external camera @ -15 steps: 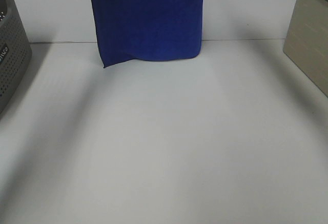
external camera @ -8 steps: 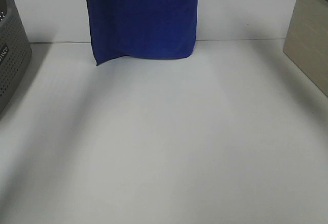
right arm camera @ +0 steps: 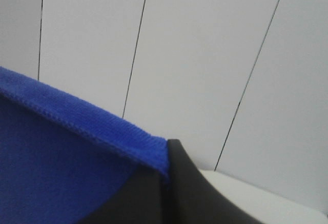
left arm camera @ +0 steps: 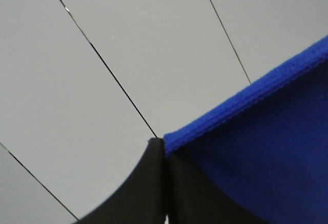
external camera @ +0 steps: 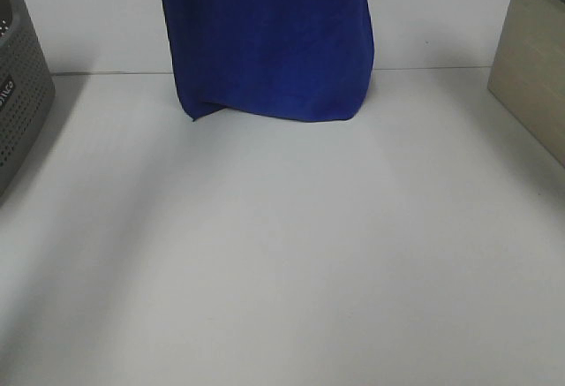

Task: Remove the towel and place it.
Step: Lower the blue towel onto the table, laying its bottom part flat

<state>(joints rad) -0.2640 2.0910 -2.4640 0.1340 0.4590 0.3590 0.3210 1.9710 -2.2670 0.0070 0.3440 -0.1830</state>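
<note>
The towel [external camera: 269, 37] is a deep blue plush cloth hanging down from beyond the top of the exterior high view, its bottom edge just above the white table at the back. Both arms are out of that view. The left wrist view has my left gripper [left arm camera: 165, 149] shut on a hemmed corner of the towel [left arm camera: 266, 152], black fingers pressed together. My right gripper [right arm camera: 166, 168] is likewise shut on the opposite hemmed corner of the towel [right arm camera: 61, 157].
A grey perforated basket [external camera: 19, 94] stands at the left edge of the white table [external camera: 291, 253]. A beige box [external camera: 534, 68] sits at the right edge. White panelled wall fills the background of both wrist views.
The hanging towel has swung right and dropped lower, its bottom edge now nearer the table than half a second ago.
</note>
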